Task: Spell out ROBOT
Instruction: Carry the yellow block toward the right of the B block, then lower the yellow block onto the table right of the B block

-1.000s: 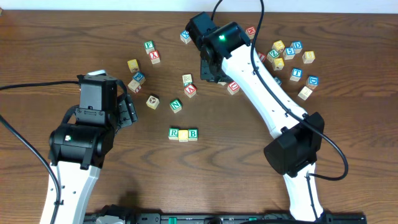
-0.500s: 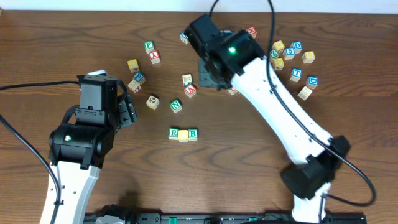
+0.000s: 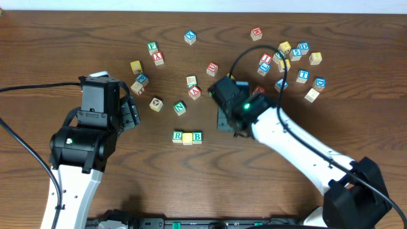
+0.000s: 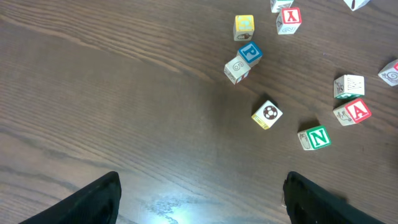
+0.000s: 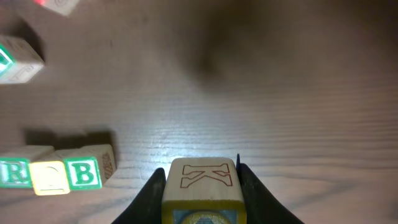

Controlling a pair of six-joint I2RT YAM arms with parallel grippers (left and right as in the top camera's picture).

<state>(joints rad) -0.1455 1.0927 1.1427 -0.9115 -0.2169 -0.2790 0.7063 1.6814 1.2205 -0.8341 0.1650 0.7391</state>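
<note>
The table (image 3: 63,38) is dark brown with wood grain. The K block (image 5: 202,180) is pale wood, its letter outlined in brown. The R block (image 5: 12,173) and the B block (image 5: 84,174) carry green letters; the middle block (image 5: 48,177) between them is yellow.

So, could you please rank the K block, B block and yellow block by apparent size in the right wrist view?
1. K block: largest, but it is nearest the camera.
2. B block and yellow block: they look alike, so they are not ranked.
</note>
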